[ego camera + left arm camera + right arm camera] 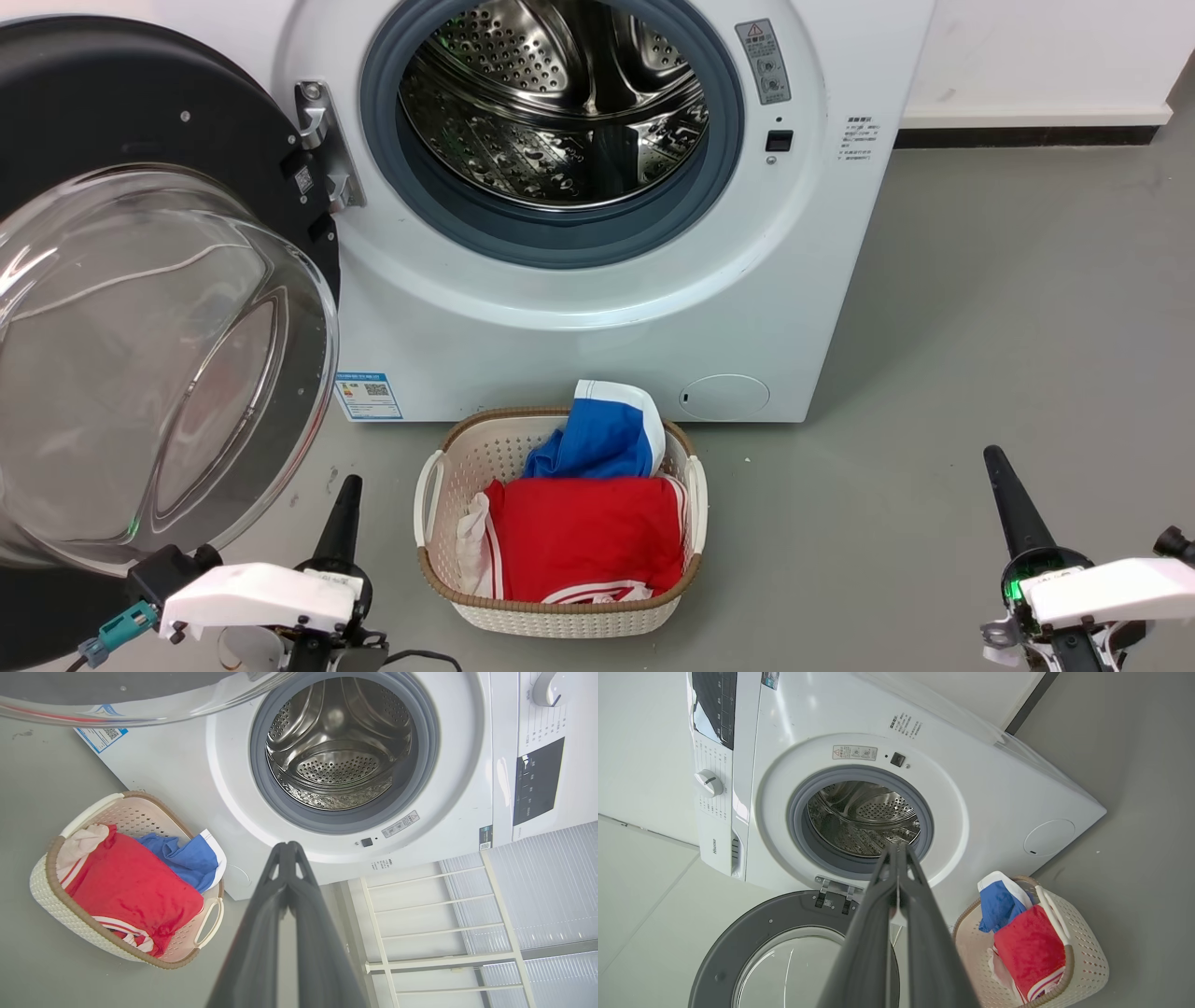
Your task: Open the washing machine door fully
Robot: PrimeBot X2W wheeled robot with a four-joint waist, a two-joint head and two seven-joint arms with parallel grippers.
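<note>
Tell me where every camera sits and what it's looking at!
Head view: on the robot's head, looking down at the washing machine, the open washing machine door and the basket; left gripper and right gripper show low.
Left wrist view: on the left arm, looking along its shut fingers at the drum.
Right wrist view: on the right arm, looking along its shut fingers at the drum.
All three share the drum and basket.

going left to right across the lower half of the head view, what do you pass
washing machine door swung open → left gripper, fingers pointing up → laundry basket with red and blue clothes → right gripper
</note>
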